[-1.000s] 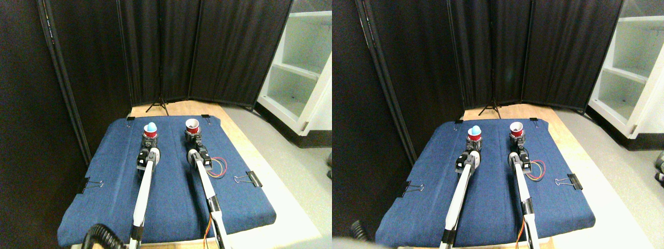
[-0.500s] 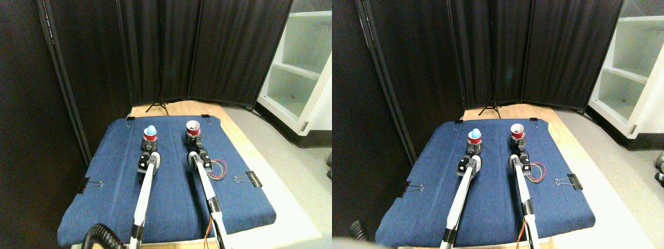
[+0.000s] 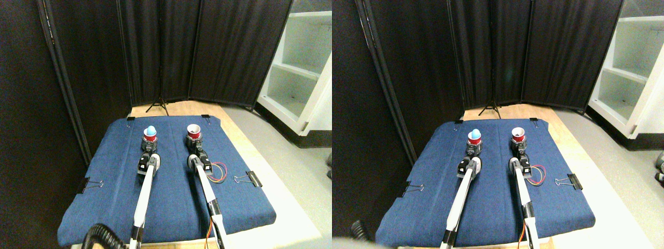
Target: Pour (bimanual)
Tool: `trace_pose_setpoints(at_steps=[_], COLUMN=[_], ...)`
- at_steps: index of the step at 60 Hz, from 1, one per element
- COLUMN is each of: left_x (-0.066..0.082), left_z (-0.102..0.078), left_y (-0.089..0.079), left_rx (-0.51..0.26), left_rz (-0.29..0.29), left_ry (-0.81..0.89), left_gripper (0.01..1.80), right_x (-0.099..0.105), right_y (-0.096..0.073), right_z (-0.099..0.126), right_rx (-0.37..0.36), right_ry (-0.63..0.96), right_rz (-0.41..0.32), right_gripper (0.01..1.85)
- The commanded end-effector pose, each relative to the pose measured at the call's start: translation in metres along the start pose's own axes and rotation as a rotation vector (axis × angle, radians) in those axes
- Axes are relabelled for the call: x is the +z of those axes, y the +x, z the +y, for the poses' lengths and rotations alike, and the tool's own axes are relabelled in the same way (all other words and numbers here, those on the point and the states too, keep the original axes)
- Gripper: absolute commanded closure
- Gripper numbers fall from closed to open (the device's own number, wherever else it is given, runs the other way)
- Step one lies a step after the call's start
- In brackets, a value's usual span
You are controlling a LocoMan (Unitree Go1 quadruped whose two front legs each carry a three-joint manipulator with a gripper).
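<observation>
Two red cups stand upright near the far edge of the blue cloth-covered surface (image 3: 171,202): the left cup (image 3: 150,134) carries a pale blue ball, the right cup (image 3: 193,132) looks empty. The left pincer (image 3: 149,147) sits just below its cup, the right pincer (image 3: 194,145) just below the other; whether either is closed on a cup cannot be told. Likely the setting-down step; next, both cups must be let go on the cloth. Binder clips (image 3: 250,179) and looped wires (image 3: 218,170) lie aside, blocking nothing.
</observation>
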State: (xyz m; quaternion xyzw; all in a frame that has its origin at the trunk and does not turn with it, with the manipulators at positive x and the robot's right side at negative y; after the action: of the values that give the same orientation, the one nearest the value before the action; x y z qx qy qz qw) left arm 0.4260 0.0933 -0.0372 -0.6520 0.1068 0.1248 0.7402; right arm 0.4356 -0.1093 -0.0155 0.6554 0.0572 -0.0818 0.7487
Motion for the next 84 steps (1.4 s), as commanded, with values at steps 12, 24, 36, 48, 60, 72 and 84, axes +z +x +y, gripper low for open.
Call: trace_pose_setpoints(at_steps=[12, 24, 36, 48, 60, 72, 84], left_x=[-0.003, -0.003, -0.001, -0.001, 0.0, -0.001, 0.0], left_z=[0.007, 0.007, 0.008, 0.009, 0.007, 0.006, 0.007], left_y=[0.0, 0.0, 0.001, -0.001, -0.003, -0.005, -0.007], left_rx=[0.007, 0.011, 0.013, 0.03, 0.043, 0.052, 0.058], left_rz=[-0.024, -0.029, -0.029, -0.041, -0.031, -0.015, -0.021], left_ry=[0.012, 0.01, 0.007, 0.038, 0.06, 0.049, 0.026], left_gripper=[1.48, 1.48, 1.48, 1.41, 0.93, 0.66, 0.61], right_x=[0.003, 0.003, 0.004, 0.004, 0.004, 0.003, 0.004], right_y=[0.001, -0.003, -0.003, -0.003, -0.004, -0.004, -0.004], right_z=[-0.01, -0.015, -0.022, -0.023, -0.021, -0.021, -0.021], right_rx=[-0.005, -0.033, -0.05, -0.072, -0.066, -0.086, -0.078], right_ry=[0.034, 0.01, 0.049, 0.061, 0.05, 0.077, 0.081], right_rz=[-0.023, -0.053, -0.045, -0.006, 0.066, 0.084, 0.097], right_gripper=[1.51, 1.49, 1.49, 1.36, 0.85, 0.67, 0.68])
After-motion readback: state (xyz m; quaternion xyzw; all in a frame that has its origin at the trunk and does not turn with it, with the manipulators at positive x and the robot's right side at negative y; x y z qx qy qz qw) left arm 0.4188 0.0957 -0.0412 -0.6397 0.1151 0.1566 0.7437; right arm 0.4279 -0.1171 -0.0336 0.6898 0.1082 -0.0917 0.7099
